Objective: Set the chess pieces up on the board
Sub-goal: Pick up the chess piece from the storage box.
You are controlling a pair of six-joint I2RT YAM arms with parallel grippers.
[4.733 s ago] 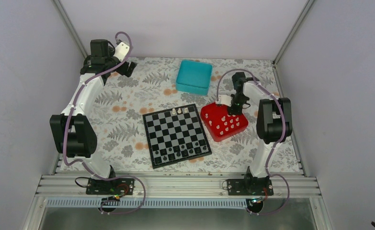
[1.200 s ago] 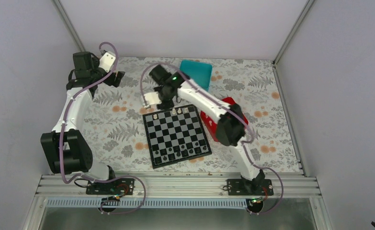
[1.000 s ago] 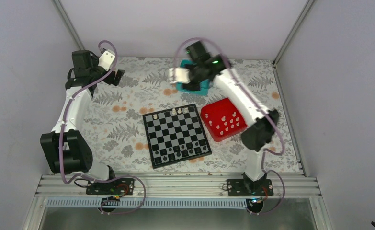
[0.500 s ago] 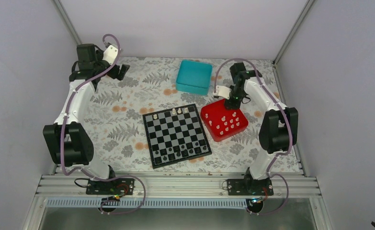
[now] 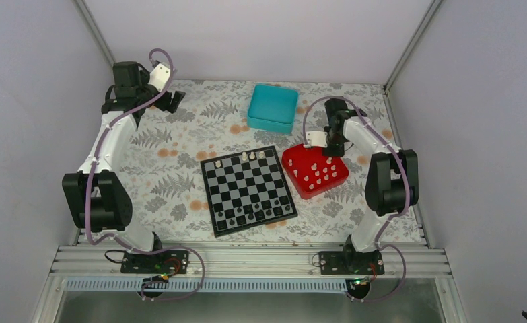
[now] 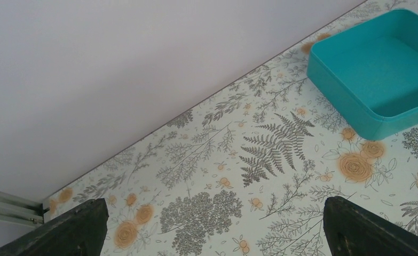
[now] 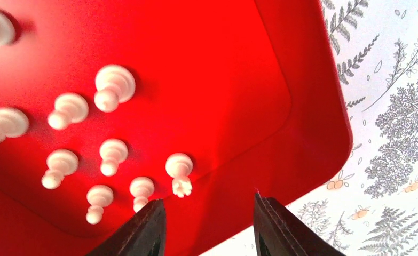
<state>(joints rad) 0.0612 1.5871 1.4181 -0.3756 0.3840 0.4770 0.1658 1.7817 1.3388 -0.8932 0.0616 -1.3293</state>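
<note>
Board (image 5: pixel 248 190): white pieces (image 5: pixel 252 155) on far row, dark pieces (image 5: pixel 249 214) on near rows.
Tray (image 5: pixel 293 161): just right of board, more white pieces inside.
Right fingers (image 5: pixel 328 149): above tray's far part.
Box (image 5: pixel 273 107): beyond board.

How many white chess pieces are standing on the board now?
4 chess pieces in the board's far row: three side by side, right of its middle, and one near the left corner. Nothing covers the board.

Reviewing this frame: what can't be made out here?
- Top view: chess pieces on the board are too small to identify.
- Right wrist: red tray cut off at top and left edges.
- Left wrist: teal box cut by right edge; left fingers run off the bottom.
</note>
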